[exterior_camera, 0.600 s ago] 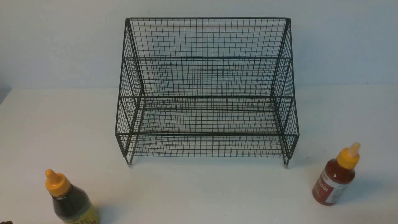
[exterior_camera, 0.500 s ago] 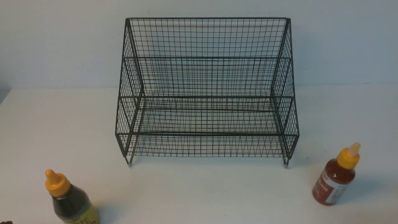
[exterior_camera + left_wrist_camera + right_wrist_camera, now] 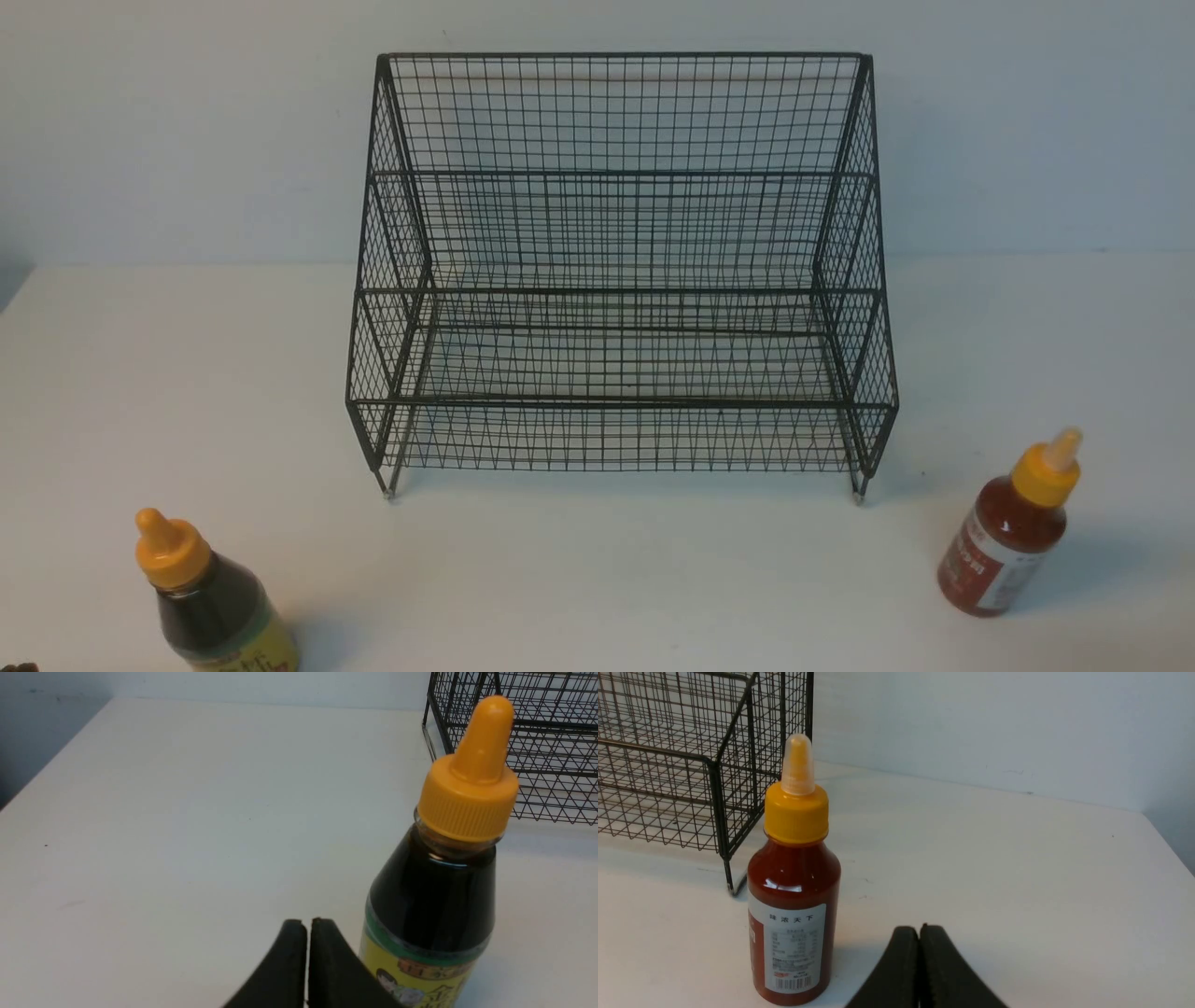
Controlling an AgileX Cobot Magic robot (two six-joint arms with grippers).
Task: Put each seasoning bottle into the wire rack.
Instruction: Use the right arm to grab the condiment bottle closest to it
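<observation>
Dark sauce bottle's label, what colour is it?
Yellow label with green upper band, best in left wrist view.

Noted the black two-tier wire rack (image 3: pixel 621 401) standing empty on small feet, mid-tabletop (image 3: pixel 597 560). Found the dark sauce bottle (image 3: pixel 213 611), yellow-green label and orange cap, upright at front left, well apart from it. Found the red sauce bottle (image 3: pixel 1004 551), white-red label, upright near the rack's front right corner.
</observation>
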